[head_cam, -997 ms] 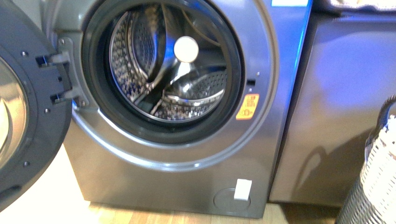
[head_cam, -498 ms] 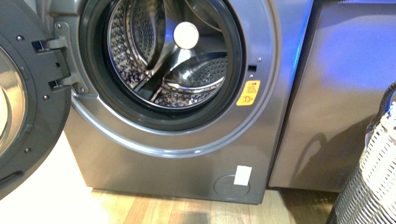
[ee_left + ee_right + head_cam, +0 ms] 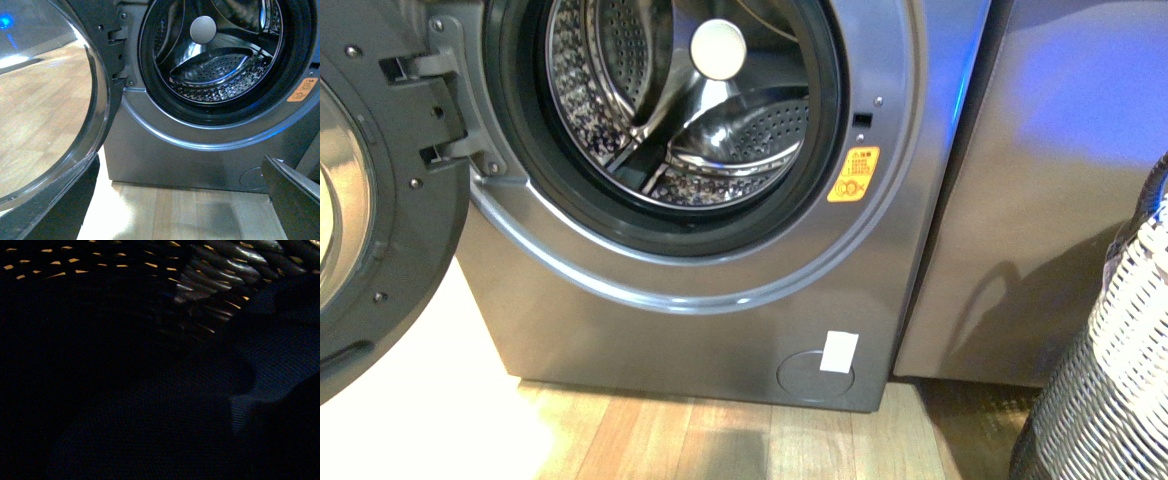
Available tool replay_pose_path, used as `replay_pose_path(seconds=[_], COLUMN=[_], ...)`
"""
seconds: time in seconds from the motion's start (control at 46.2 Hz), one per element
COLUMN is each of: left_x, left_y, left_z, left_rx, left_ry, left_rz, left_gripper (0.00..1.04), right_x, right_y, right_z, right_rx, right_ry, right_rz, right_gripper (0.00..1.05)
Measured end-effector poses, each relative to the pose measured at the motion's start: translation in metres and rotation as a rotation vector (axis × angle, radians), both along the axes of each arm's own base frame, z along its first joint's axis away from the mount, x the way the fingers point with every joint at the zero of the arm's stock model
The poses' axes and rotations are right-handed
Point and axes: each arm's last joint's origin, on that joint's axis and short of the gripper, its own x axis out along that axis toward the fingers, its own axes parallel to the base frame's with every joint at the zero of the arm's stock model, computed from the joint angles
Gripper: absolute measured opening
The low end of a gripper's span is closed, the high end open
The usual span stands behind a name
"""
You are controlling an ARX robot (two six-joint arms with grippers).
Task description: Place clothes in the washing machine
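Observation:
The grey washing machine [image 3: 700, 320] stands in front with its porthole door [image 3: 380, 200] swung open to the left. The steel drum [image 3: 740, 130] holds no clothes; the orange sticker [image 3: 853, 175] is beside its mouth. Neither arm shows in the front view. In the left wrist view my left gripper [image 3: 185, 210] is open and empty, low before the machine [image 3: 200, 160], under the drum [image 3: 220, 75]. The right wrist view is very dark: navy clothes [image 3: 260, 390] lie close below the camera, inside the woven basket [image 3: 220, 270]. My right gripper's fingers are not discernible there.
The white woven basket [image 3: 1110, 380] stands on the floor at the right. A plain grey-brown cabinet [image 3: 1040, 200] stands next to the machine. The open door [image 3: 45, 100] juts out on the left over the wooden floor [image 3: 720, 440].
The front view has tilted downward: the machine sits higher in the picture, more floor shows below it, and the basket takes up more of the right corner.

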Motion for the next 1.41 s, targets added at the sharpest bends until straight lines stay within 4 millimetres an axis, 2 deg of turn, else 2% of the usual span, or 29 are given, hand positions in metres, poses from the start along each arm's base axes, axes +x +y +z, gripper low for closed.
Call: replay_pose_path(seconds=[0.412,0.477,0.715,0.932,0.997,1.062,1.105,1.148,1.213,1.408], left_x=[0.0,0.0,0.0,0.0,0.0,0.0,0.0,0.0,0.0,0.0], left_y=[0.0,0.0,0.0,0.0,0.0,0.0,0.0,0.0,0.0,0.0], left_z=[0.0,0.0,0.0,0.0,0.0,0.0,0.0,0.0,0.0,0.0], left_rx=[0.0,0.0,0.0,0.0,0.0,0.0,0.0,0.0,0.0,0.0], left_ry=[0.0,0.0,0.0,0.0,0.0,0.0,0.0,0.0,0.0,0.0], left_rz=[0.0,0.0,0.0,0.0,0.0,0.0,0.0,0.0,0.0,0.0], left_gripper=[0.98,0.98,0.98,0.98,0.98,0.98,0.98,0.98,0.98,0.98], right_x=[-0.004,-0.004,0.001,-0.003,-0.004,-0.004,-0.002,0.002,0.008,0.011], right_y=[0.004,0.005,0.015,0.036,0.045,0.051,0.056,0.061,0.072,0.098], right_z=[-0.012,-0.01,0.0,0.021,0.033,0.044,0.06,0.078,0.116,0.191], right_rx=[0.005,0.005,-0.006,0.012,0.023,0.024,0.02,-0.004,-0.045,-0.135], right_ry=[0.046,0.034,-0.001,-0.061,-0.093,-0.123,-0.164,-0.212,-0.32,-0.491], right_rz=[0.06,0.066,0.093,0.107,0.119,0.129,0.146,0.168,0.222,0.316], right_gripper=[0.97,0.85,0.54,0.21,0.13,0.11,0.11,0.11,0.11,0.1])
